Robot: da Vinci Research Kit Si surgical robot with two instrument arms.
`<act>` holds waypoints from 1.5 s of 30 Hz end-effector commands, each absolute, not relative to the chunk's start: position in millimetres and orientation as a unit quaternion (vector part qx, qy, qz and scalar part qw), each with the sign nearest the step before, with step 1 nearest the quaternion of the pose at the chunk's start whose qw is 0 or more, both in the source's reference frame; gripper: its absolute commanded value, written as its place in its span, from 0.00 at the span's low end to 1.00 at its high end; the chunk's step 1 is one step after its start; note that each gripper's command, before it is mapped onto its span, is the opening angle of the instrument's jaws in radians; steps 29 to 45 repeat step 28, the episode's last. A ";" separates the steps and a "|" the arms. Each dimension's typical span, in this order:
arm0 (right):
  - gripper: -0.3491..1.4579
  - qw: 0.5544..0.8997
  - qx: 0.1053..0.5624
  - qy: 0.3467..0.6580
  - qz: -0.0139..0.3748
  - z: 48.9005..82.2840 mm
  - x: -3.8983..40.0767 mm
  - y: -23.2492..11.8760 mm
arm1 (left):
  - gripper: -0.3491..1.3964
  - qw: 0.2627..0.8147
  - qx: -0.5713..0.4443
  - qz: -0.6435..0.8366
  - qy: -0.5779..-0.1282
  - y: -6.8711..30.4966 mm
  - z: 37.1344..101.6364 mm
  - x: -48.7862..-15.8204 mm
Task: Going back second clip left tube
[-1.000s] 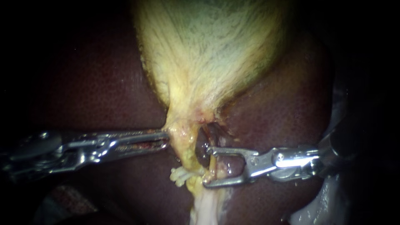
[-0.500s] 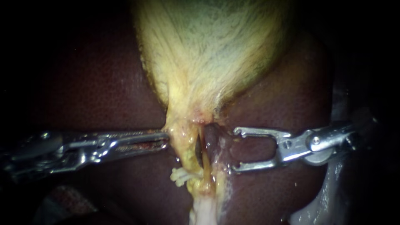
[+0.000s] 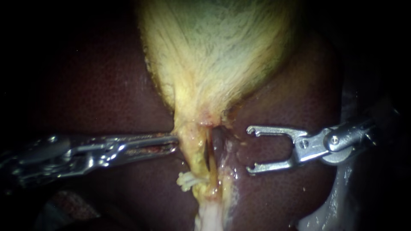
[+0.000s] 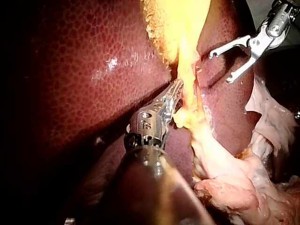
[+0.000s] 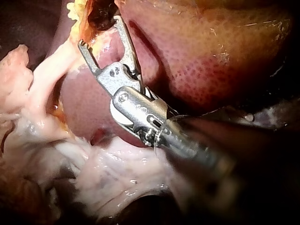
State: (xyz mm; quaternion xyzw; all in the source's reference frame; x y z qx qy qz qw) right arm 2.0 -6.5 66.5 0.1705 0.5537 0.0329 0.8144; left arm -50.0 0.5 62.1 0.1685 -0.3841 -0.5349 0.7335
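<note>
Left tube (image 3: 193, 156) hangs below the gallbladder (image 3: 214, 55), with a white clip (image 3: 187, 182) low on it. The right instrument's pincer (image 3: 249, 150), wide and empty, has backed away sideways, so the withdrawal looks nearly done. The left instrument's pincer (image 3: 173, 141) holds the gallbladder's neck.

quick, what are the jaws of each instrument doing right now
Left instrument: jaws shut on the gallbladder neck.
Right instrument: jaws open, holding nothing.

Left instrument (image 3: 174, 142) level, claw clamped on gallbladder (image 3: 214, 55) — right instrument (image 3: 250, 150) angled in, claw spread wide, empty
</note>
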 end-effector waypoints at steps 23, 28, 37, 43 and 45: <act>0.52 0.813 0.168 0.557 0.018 66.5 1.7 -6.6 | 0.09 0.733 0.172 -0.532 -0.387 -0.2 63.3 -51.6; 0.52 0.813 0.168 0.557 0.017 66.5 1.6 -6.6 | 0.09 0.733 0.172 -0.532 -0.387 -0.1 63.3 -51.7; 0.52 0.813 0.168 0.557 0.017 66.5 1.6 -6.6 | 0.09 0.733 0.172 -0.532 -0.387 -0.1 63.3 -51.7; 0.52 0.813 0.168 0.557 0.017 66.5 1.6 -6.6 | 0.09 0.733 0.172 -0.532 -0.387 -0.1 63.3 -51.7; 0.52 0.813 0.168 0.557 0.017 66.5 1.6 -6.6 | 0.09 0.733 0.172 -0.532 -0.387 -0.1 63.3 -51.7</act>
